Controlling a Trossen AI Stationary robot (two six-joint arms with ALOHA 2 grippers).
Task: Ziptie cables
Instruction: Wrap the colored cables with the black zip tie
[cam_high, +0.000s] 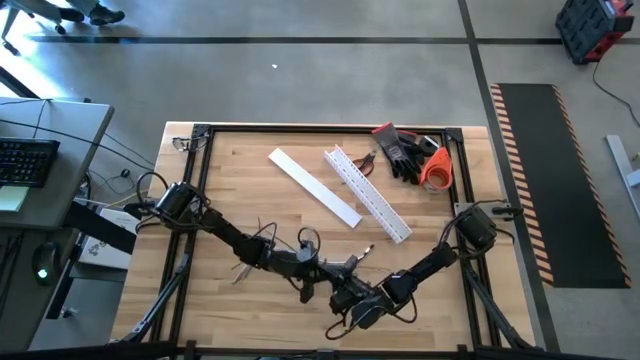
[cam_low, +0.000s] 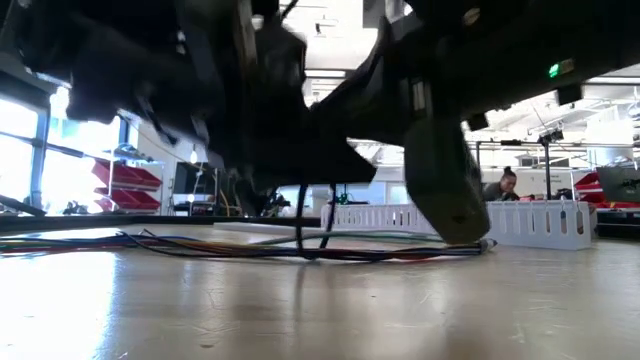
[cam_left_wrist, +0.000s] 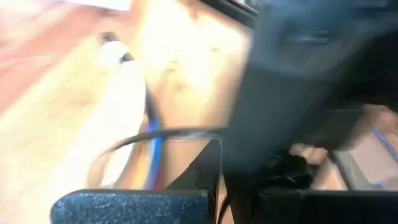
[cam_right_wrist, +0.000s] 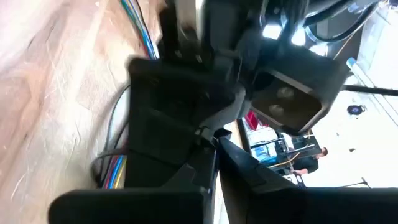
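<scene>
Currently both grippers, left (cam_high: 318, 268) and right (cam_high: 345, 292), meet over cables (cam_low: 300, 248) near table (cam_high: 250, 170) front edge | both jaws shut | cables look light, floppy, I'd pinch mid-bundle so strands stay gathered.

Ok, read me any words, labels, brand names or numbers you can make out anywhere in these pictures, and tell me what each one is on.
None can be read.
Keyboard on the desk beside the table: key legends too small to read.
Paper sheets by the left arm's base: any print too small to read.
Red bins in the room behind: no legible label.
Cables, white channels, gloves: no visible text.
</scene>
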